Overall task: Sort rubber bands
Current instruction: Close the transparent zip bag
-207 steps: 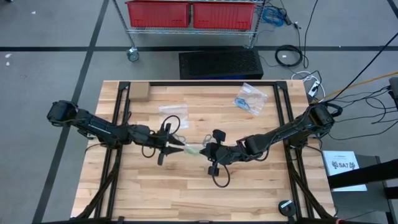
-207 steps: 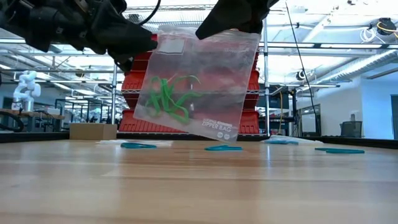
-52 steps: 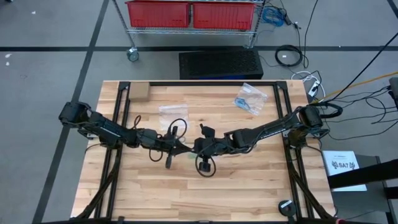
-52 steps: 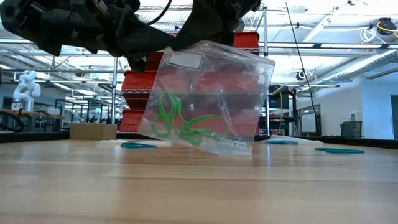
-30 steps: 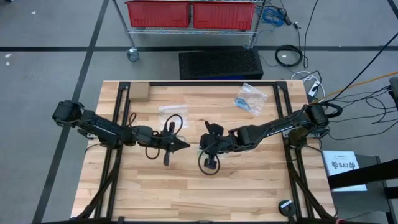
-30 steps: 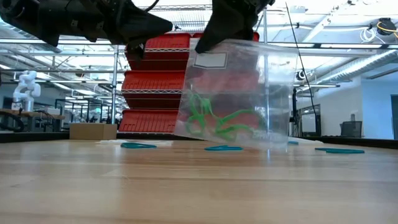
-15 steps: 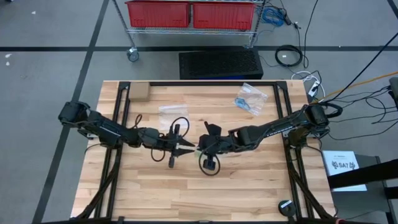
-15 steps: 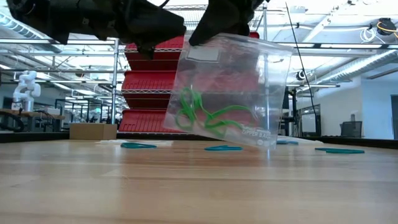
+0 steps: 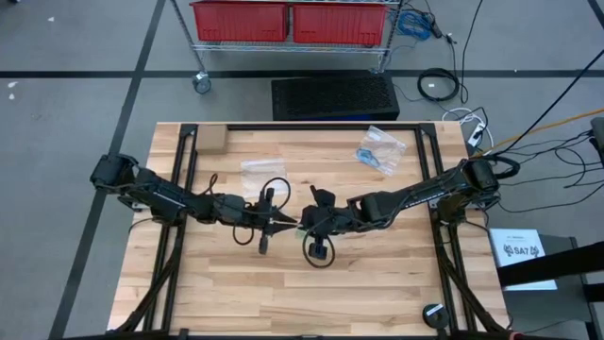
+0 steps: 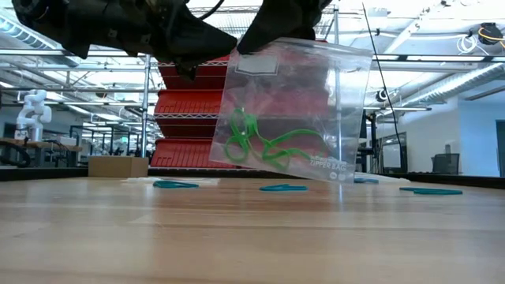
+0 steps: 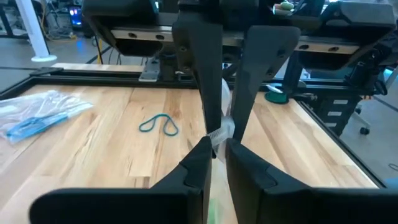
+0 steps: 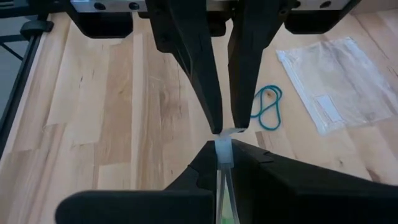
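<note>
A clear zipper bag (image 10: 296, 102) with bright green rubber bands (image 10: 260, 147) inside hangs over the table's middle. My left gripper (image 9: 289, 225) comes from the left and is part open around the bag's top edge. My right gripper (image 9: 306, 225) comes from the right and is shut on the same edge, right beside it. Teal rubber bands (image 10: 175, 184) (image 10: 282, 188) (image 10: 436, 190) lie flat on the wood farther back; one teal rubber band (image 11: 158, 125) shows in the left wrist view, and a teal rubber band (image 12: 268, 107) in the right wrist view. My left gripper has the bag's top edge (image 12: 231, 132) between its two fingertips (image 12: 214, 118), close to the upper corner (image 10: 237, 54). The fingers come nearly level from the table's left. My right gripper pinches the same top edge (image 12: 222, 153) between its two fingers, slanting down from the table's right. The bag hangs below both grippers, tilted and clear of the table.
An empty clear bag (image 9: 263, 173) lies behind the grippers, and a bag with blue bands (image 9: 380, 151) lies at the back right. A small cardboard box (image 9: 209, 140) stands at the back left. Red bins on a wire rack (image 9: 293, 21) stand beyond the table.
My left gripper has gone toward the table's right, up to the bag, and is still part open around the bag's top edge. The bag, which hung from my right gripper alone, has swung slightly toward the left and now hangs tilted between both grippers.
</note>
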Robot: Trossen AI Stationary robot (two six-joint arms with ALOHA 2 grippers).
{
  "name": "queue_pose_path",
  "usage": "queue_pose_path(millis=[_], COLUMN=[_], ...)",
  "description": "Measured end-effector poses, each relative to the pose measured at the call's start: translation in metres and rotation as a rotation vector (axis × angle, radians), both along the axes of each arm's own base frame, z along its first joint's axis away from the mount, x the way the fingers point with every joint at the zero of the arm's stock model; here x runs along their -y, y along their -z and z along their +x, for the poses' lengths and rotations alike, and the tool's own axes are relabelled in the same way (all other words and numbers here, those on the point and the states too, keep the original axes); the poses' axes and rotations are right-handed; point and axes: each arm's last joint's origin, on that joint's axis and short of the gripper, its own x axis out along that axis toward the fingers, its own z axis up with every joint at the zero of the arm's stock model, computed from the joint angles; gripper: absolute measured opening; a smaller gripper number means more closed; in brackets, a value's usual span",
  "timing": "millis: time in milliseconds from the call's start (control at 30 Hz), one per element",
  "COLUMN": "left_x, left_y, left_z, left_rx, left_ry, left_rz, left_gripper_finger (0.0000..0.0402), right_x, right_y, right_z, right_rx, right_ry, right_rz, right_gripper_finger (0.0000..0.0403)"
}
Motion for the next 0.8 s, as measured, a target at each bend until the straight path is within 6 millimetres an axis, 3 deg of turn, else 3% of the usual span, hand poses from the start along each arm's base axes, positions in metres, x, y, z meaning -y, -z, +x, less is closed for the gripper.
queue_pose_path(millis=[233,600,800], left_x=[0.0006,0.0034,0.0028], left_y=[0.0004,-0.0034,-0.0025], left_z=[-0.0002,-0.0003,0.0007], left_rx=[-0.004,0.032,0.036], left_ry=[0.021,0.110,0.092], left_rz=[-0.003,-0.050,-0.047], left_gripper_finger=[0.0055,0.0114,0.0093], right_x=[-0.0025,-0.0070,-0.0070], right_y=[0.0000,-0.0003,0.0000], right_z=[-0.0006,-0.0014,-0.0016], right_rx=[0.000,0.004,0.001], right_ry=[-0.008,-0.022,-0.022], right_rz=[-0.002,-0.007,-0.008], right_gripper_finger=[0.0004,0.0004,0.0004])
